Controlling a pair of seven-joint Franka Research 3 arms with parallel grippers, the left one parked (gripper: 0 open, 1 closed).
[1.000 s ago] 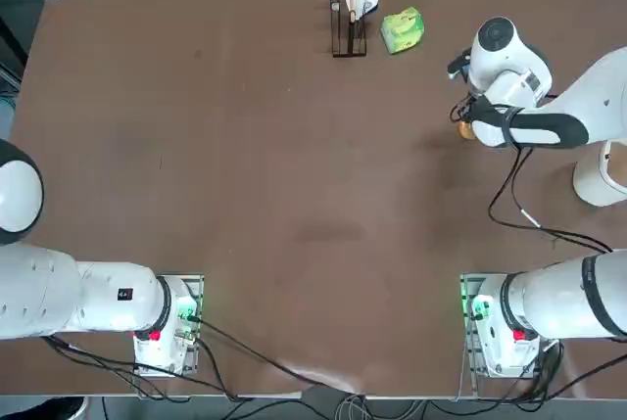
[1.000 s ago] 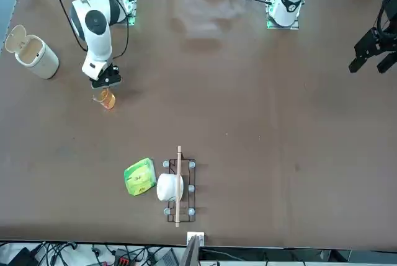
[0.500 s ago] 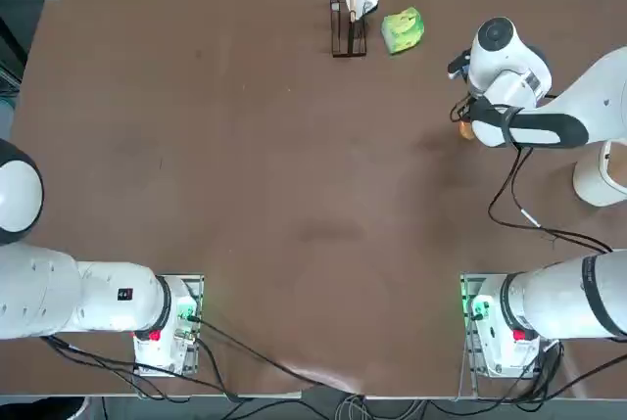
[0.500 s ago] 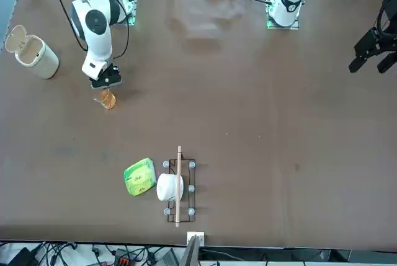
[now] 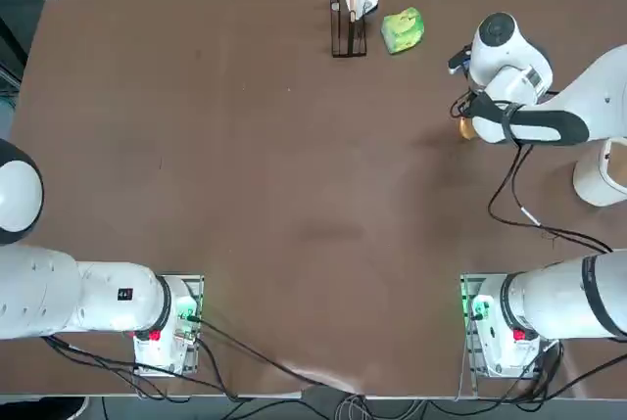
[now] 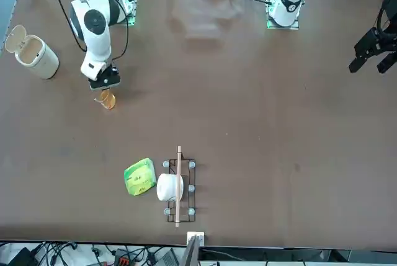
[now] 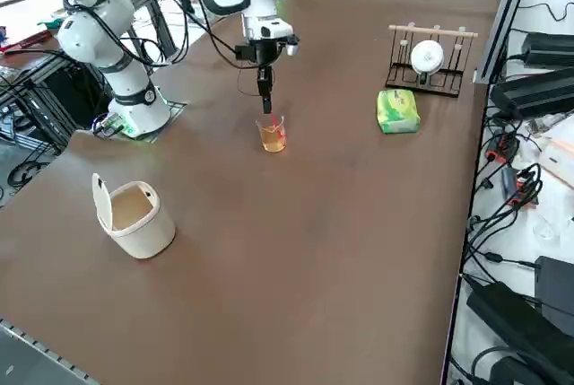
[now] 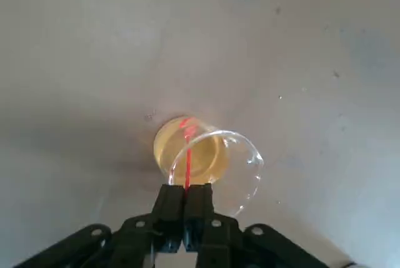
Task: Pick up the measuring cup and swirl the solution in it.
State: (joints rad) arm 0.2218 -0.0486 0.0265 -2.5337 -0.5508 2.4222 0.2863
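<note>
Red stirrer in the measuring cup [image 7: 273,136] pinched by the right gripper [image 8: 185,187].
Nearest in the right side view, a white bin [image 7: 148,232] stood on the counter [image 7: 296,268] with its lid open. Beyond it, the gripper was closed tight on a red stirrer in the clear cup, the fingers nearly meeting; orange solution [image 8: 209,158] lay inside. The cup's base touched the counter. Farther off sat a green-yellow packet [image 7: 397,112], then a dark wire rack [image 7: 430,89] with a white cup [image 7: 427,57].
</note>
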